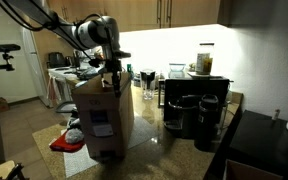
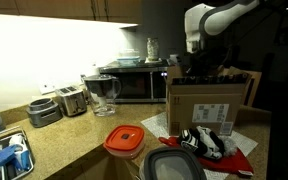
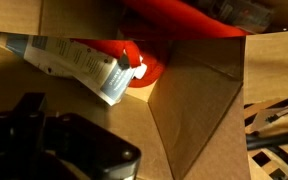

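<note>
An open brown cardboard box [image 1: 104,115] stands on the granite counter and shows in both exterior views [image 2: 209,108]. My gripper [image 1: 112,72] hangs at the box's top opening, at its rim [image 2: 189,55]. The wrist view looks down into the box. A white tube with teal print [image 3: 79,62] lies there against a red object [image 3: 149,65], and a cardboard flap [image 3: 199,100] slants beside them. The gripper's dark body [image 3: 54,145] fills the lower left of that view. The jaws are shut, and I see nothing held between them.
A black coffee maker [image 1: 194,115] stands close to the box, with a microwave behind it. Along the counter stand the microwave [image 2: 134,85], a clear pitcher [image 2: 104,93] and a toaster [image 2: 72,100]. A red-lidded container [image 2: 125,140] and a black-and-white item on a red cloth [image 2: 219,145] lie nearer.
</note>
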`<state>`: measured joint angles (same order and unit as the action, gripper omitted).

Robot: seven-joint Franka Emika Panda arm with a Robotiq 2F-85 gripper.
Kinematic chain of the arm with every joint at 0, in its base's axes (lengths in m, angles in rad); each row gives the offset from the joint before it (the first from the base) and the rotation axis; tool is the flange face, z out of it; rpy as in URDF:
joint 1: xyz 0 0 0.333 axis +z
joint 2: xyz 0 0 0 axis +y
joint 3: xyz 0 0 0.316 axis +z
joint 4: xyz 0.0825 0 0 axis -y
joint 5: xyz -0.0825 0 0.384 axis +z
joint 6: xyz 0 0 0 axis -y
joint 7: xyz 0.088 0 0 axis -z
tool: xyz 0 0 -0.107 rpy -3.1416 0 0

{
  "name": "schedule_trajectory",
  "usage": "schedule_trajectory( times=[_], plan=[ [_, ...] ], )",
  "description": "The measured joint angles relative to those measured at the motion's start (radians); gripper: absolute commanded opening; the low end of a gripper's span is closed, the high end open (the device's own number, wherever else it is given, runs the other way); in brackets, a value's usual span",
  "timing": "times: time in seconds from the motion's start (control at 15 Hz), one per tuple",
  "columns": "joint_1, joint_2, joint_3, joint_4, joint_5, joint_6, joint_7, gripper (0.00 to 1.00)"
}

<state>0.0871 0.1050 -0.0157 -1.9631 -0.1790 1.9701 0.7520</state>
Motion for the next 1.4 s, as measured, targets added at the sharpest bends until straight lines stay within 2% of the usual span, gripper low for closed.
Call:
schedule_trajectory(
  times=[0.07,0.2,0.87,0.93,1.4],
  plan=[
    [-0.002,-0.010,0.000,0.002,0.011,-0.008,-0.009,0.26],
    [-0.003,-0.024,0.002,0.009,0.029,-0.029,-0.022,0.32],
    [-0.003,-0.012,0.025,0.023,0.055,-0.115,-0.040,0.97],
    [-0.003,-0.007,0.027,0.023,0.055,-0.120,-0.040,1.00],
    [-0.005,0.040,0.019,0.020,0.055,-0.164,-0.035,1.00]
  ],
)
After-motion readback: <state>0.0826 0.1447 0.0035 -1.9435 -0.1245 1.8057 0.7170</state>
